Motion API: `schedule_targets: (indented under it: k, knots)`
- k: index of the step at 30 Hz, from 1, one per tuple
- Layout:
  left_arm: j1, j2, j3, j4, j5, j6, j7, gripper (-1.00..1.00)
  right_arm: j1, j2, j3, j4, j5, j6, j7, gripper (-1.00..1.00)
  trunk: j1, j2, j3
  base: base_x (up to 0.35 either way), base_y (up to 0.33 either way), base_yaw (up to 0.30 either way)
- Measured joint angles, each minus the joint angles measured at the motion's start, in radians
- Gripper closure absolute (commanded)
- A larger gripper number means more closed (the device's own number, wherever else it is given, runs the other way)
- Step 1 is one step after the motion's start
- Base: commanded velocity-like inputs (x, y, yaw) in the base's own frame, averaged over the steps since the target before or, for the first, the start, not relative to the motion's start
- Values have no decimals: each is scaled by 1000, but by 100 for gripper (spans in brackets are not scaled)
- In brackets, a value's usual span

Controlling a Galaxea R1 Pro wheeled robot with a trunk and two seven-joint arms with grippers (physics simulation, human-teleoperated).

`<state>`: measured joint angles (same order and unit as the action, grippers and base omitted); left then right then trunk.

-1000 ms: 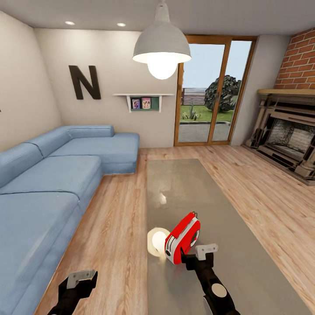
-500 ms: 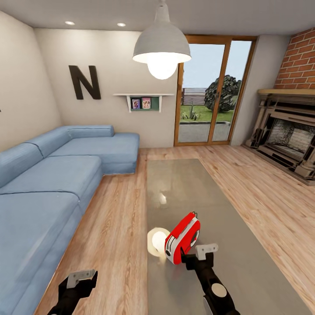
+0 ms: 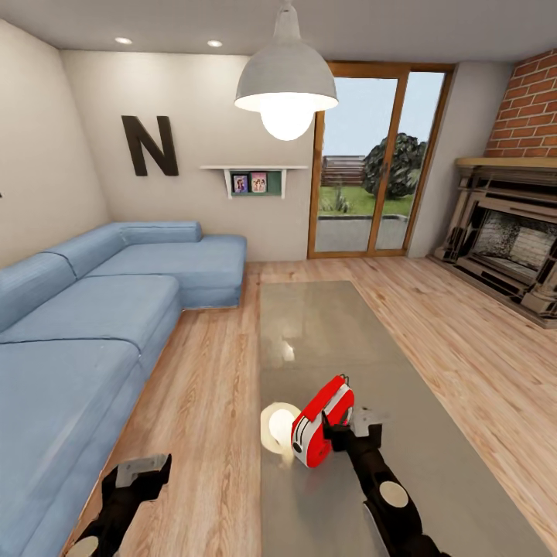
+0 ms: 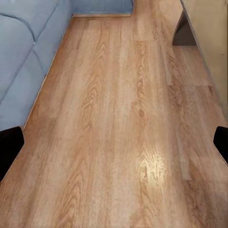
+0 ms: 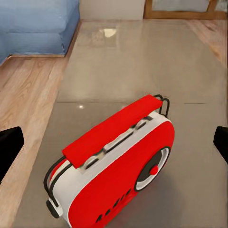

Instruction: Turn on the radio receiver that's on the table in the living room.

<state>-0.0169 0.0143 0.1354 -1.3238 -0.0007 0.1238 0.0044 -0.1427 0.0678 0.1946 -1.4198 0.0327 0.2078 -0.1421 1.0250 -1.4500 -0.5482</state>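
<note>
Right gripper (image 3: 350,428): fingers spread wide, holding nothing, radio receiver (image 5: 116,168) directly ahead between them on grey table (image 3: 325,325). Left gripper (image 3: 139,473): spread, empty, above plank floor (image 4: 118,118).

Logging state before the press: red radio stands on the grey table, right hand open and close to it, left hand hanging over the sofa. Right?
Not quite. The left hand hangs over the wood floor, per the left wrist view. The radio, table and open right hand are as stated.
</note>
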Motion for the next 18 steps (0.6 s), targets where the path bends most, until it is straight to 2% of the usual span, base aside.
schedule_targets:
  k: [2, 3, 5, 8, 9, 13, 18]
  knots:
    - [0, -1, 1, -55, 1, 52, 1, -100, 0, 0, -1, -94, 2, 106, -4, -100, 0, 0, 0, 0, 0, 0]
    - [0, -1, 1, -70, 1, 77, 1, -100, -1, 0, -1, -116, 2, 136, -5, -100, 0, 0, 0, 0, 0, 0]
    - [-9, -2, 0, -130, 2, 203, 0, -100, -13, 1, -1, -172, 4, 216, -20, -100, 0, 0, 0, 0, 0, 0]
    - [-53, -2, 0, -177, 2, 317, -2, -100, -52, 2, -1, -196, 4, 254, -46, -100, 0, 0, 0, 0, 0, 0]
    - [-99, -2, 0, -193, 3, 370, -1, -100, -80, 3, -1, -204, 5, 270, -62, -100, 0, 0, 0, 0, 0, 0]
    - [-195, -2, 0, -202, 3, 442, 1, -100, -132, 5, -1, -209, 4, 320, -75, -100, 0, 0, 0, 0, 0, 0]
    - [-345, -2, 0, -183, 5, 592, 1, -100, -240, 7, 0, -210, 5, 435, -82, -100, 0, 0, 0, 0, 0, 0]
